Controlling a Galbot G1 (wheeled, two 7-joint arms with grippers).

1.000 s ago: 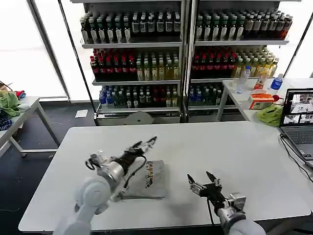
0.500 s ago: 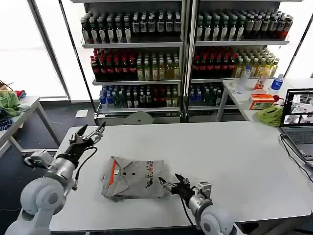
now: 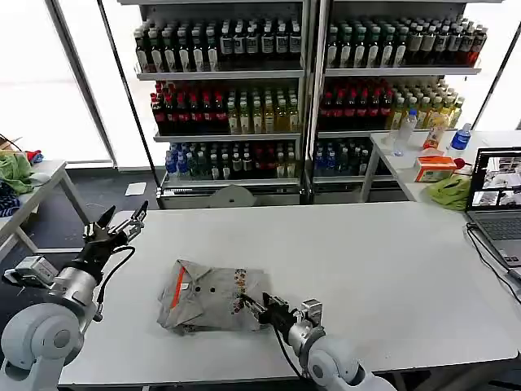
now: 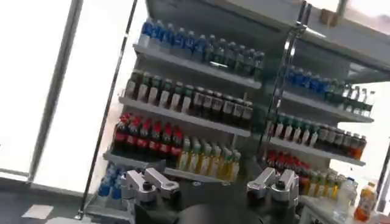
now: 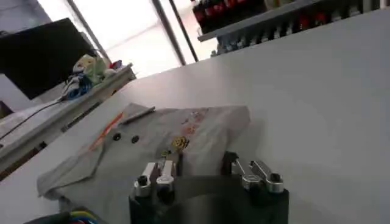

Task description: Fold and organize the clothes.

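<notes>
The folded grey shirt [image 3: 210, 296], lying near the table's [image 3: 391, 261] front edge with its long axis crosswise, is being approached by the spread right gripper [image 3: 259, 309] (the open left gripper [image 3: 114, 230] being held well apart).

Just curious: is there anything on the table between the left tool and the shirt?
No. In the head view, only bare table separates the left tool from the shirt.

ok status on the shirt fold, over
Left end effector open, raised off table's left edge. Right end effector open at the folded grey shirt, near its right edge. Nothing in the way.
</notes>
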